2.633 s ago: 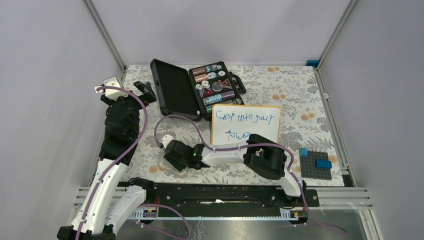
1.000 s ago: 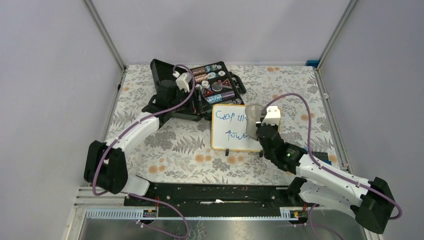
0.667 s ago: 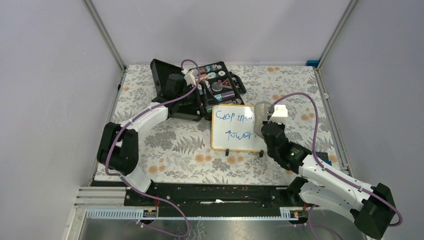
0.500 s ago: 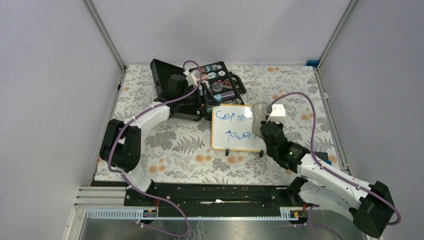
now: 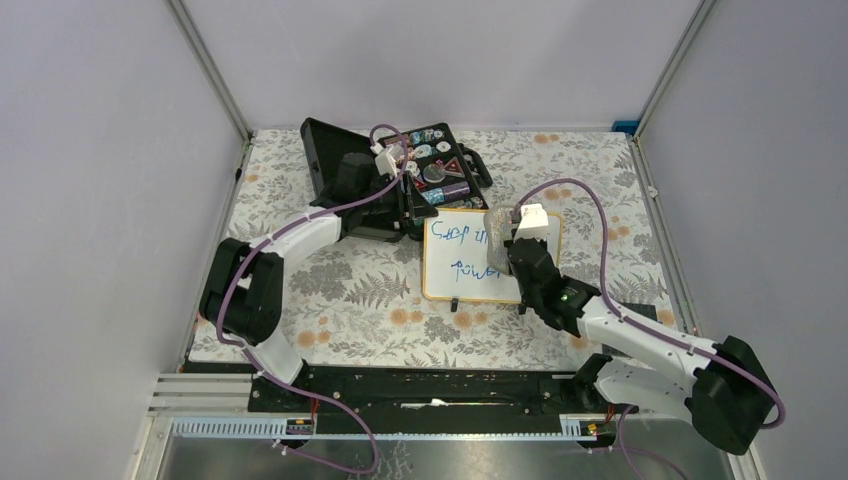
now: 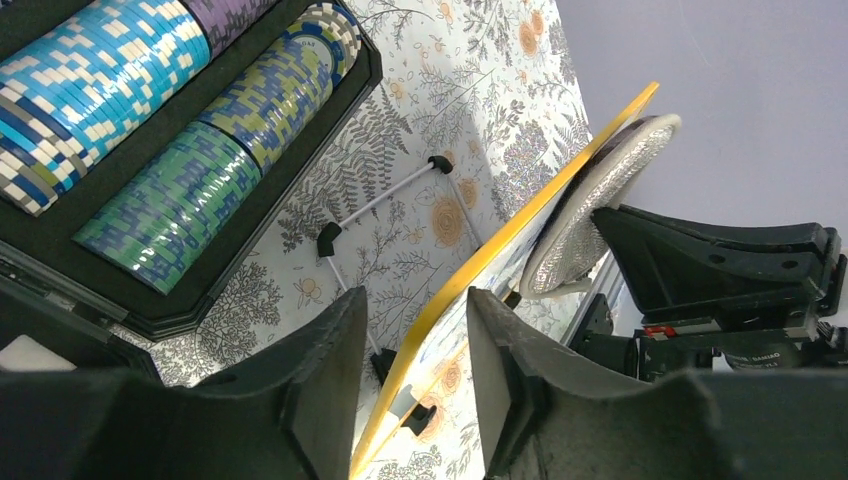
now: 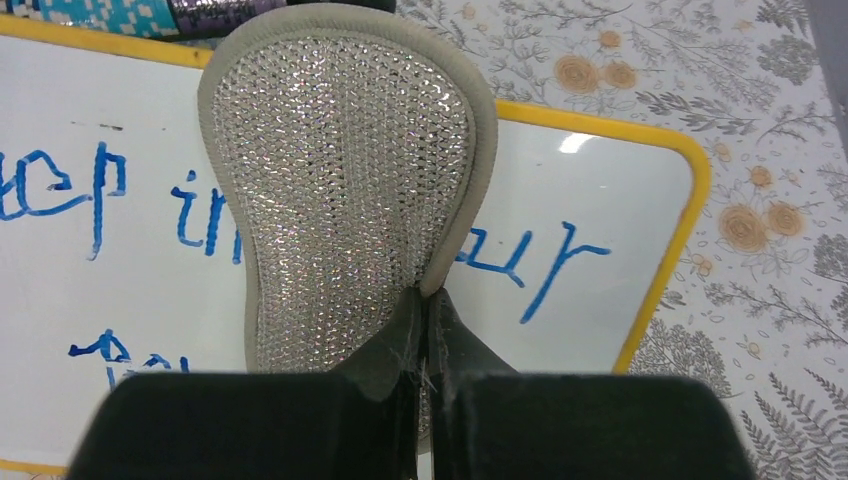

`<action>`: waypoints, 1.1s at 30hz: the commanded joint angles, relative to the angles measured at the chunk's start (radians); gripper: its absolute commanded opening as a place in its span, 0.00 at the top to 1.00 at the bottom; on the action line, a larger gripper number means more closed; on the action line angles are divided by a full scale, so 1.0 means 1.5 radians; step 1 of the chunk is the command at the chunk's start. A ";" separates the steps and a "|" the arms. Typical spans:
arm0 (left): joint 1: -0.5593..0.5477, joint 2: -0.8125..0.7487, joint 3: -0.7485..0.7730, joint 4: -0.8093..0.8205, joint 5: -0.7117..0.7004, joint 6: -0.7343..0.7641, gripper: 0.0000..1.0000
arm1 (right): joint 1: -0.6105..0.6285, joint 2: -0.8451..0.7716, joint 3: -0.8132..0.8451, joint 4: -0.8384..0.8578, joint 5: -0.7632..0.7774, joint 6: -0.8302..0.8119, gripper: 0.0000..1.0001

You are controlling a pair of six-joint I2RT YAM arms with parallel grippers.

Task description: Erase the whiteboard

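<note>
Nearest, the right fingers [image 7: 405,340] are pinched tight on the right edge of a silvery mesh pad [image 7: 345,170]. Its flat face lies against the upper middle of the whiteboard [image 5: 440,285], covering part of the top line of blue writing. The board stands tilted on small black feet, right of centre on the floral worktop [image 5: 330,290]. Beyond it the left fingers [image 6: 320,380] are spread apart with its yellow top edge running between them, neither clearly touching, and just behind lies the open black case [image 6: 250,255] of poker chips [image 6: 170,205].
</note>
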 commanded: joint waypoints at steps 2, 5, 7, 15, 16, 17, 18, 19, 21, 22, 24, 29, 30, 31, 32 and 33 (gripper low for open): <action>-0.008 -0.001 0.007 0.038 0.026 0.018 0.63 | -0.004 0.052 0.050 0.057 -0.066 -0.002 1.00; -0.011 0.001 0.009 0.034 0.024 0.021 0.67 | 0.000 0.098 0.076 0.068 -0.106 0.023 1.00; -0.013 0.003 0.010 0.034 0.027 0.021 0.69 | 0.010 0.129 0.092 0.079 -0.118 0.035 1.00; -0.021 0.003 0.013 0.027 0.024 0.027 0.80 | 0.069 0.240 0.165 0.116 -0.134 0.052 1.00; -0.021 0.003 0.013 0.024 0.021 0.029 0.80 | 0.069 0.244 0.167 0.120 -0.132 0.059 1.00; -0.021 -0.001 0.014 0.019 0.015 0.033 0.81 | 0.069 0.245 0.164 0.123 -0.126 0.062 1.00; -0.021 -0.002 0.015 0.014 0.009 0.037 0.81 | 0.069 0.241 0.159 0.127 -0.116 0.064 1.00; -0.021 -0.003 0.016 0.008 0.005 0.040 0.81 | 0.067 0.236 0.155 0.129 -0.104 0.064 1.00; -0.021 -0.003 0.020 -0.004 -0.003 0.044 0.84 | 0.056 0.222 0.141 0.128 -0.091 0.066 1.00; -0.021 -0.001 0.023 -0.013 -0.009 0.047 0.86 | 0.047 0.212 0.132 0.124 -0.087 0.069 1.00; -0.021 0.003 0.032 -0.035 -0.022 0.053 0.94 | 0.019 0.188 0.110 0.112 -0.075 0.082 1.00; -0.021 0.007 0.042 -0.070 -0.039 0.064 1.00 | -0.060 0.106 0.059 0.038 -0.003 0.106 1.00; -0.021 0.005 0.042 -0.070 -0.039 0.064 1.00 | -0.078 0.091 0.050 0.022 0.008 0.113 1.00; -0.021 0.003 0.042 -0.070 -0.040 0.066 1.00 | -0.097 0.077 0.042 0.008 0.010 0.118 1.00; -0.021 0.001 0.042 -0.070 -0.040 0.066 1.00 | -0.118 0.062 0.032 -0.003 0.011 0.122 1.00; -0.021 0.000 0.041 -0.070 -0.040 0.067 1.00 | -0.135 0.050 0.022 -0.012 0.011 0.124 1.00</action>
